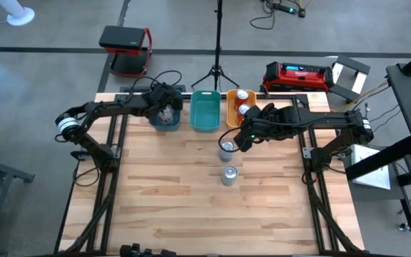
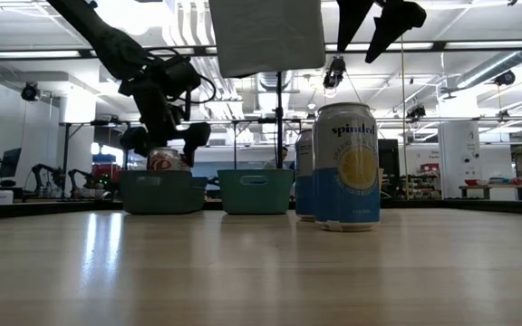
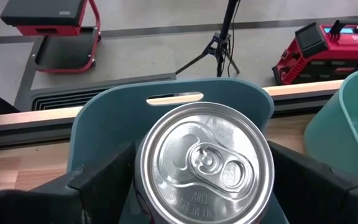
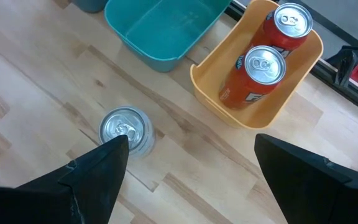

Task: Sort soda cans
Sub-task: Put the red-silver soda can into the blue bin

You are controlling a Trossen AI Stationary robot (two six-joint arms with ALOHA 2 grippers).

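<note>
A soda can (image 3: 205, 163) with a silver top stands in the dark teal bin (image 3: 104, 112) at the far left. My left gripper (image 1: 164, 107) is open, a finger on either side of the can's top. Two red cans (image 4: 272, 25) (image 4: 257, 74) stand in the orange bin (image 4: 216, 81). Two more cans stand on the bare table, one (image 1: 227, 148) farther off and one (image 1: 229, 175) nearer. My right gripper (image 4: 190, 143) hangs open high above the farther can (image 4: 126, 130), touching nothing.
A lighter teal bin (image 1: 205, 113) stands between the dark teal and orange bins along the far edge. The near part of the wooden table (image 1: 191, 214) holds nothing. A tripod stand (image 1: 216, 71) and red cases sit on the floor beyond.
</note>
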